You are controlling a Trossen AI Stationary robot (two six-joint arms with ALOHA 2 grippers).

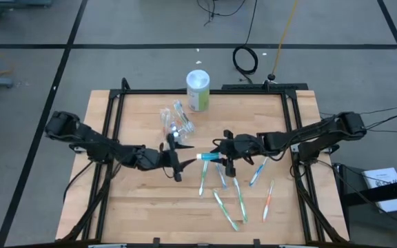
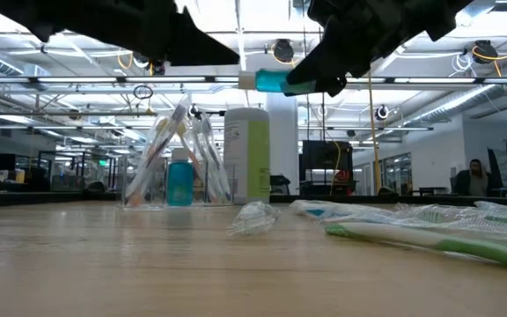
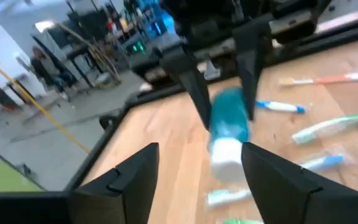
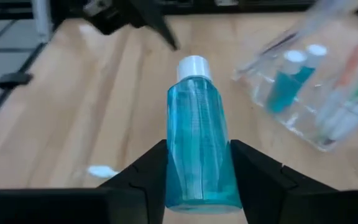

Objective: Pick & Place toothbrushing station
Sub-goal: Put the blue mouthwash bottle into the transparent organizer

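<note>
Right now my right gripper holds a small blue tube with a white cap, above the middle of the counter, and its fingers are closed on the tube's body. The tube lies level, its long axis from 3 o'clock to 9 o'clock, with the cap toward 9 o'clock. That end points straight at my left gripper, which stands just beside it with the jaws part open and the cap between them. So the left arm is the nearer one to the cap, and I think a handover or a release depends on this line between the two grippers.

The clear plastic container stands at about 11 o'clock from the tube, near but apart. Loose toothbrushes lie on the counter at 5 o'clock.

The high view gives me the layout, but not the height. The low view shows the tube well above the counter. The right wrist view shows that the container already has blue tubes and brushes inside. The left wrist view shows the cap between my open fingers, not touched as far as I can tell.
</note>
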